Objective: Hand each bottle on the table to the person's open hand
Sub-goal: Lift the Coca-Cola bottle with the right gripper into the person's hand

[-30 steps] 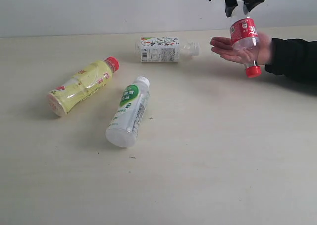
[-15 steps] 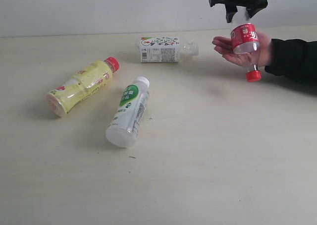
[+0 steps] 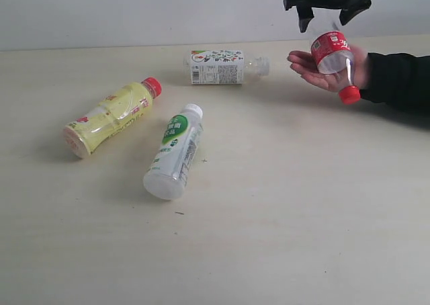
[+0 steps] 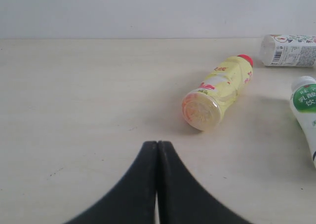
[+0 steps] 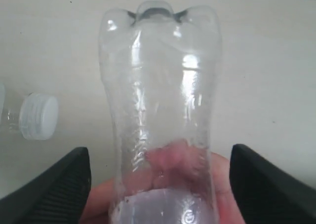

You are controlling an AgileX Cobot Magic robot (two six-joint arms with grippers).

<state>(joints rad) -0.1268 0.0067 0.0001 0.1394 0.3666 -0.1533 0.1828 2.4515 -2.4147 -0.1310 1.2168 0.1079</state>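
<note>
Resting in the person's open hand (image 3: 316, 73), the clear bottle with red label (image 3: 330, 51) is tilting, its red cap (image 3: 349, 94) hanging past the palm. The right gripper (image 3: 326, 19) is hovering just above the bottle's base, fingers spread wide and touching neither side. The left gripper (image 4: 157, 145) is held well above the table (image 4: 74, 110), fingers pressed together. The yellow bottle (image 3: 111, 115), the white bottle with green label (image 3: 176, 150) and the clear bottle with white printed label (image 3: 218, 66) are lying on their sides on the table, apart from each other
</note>
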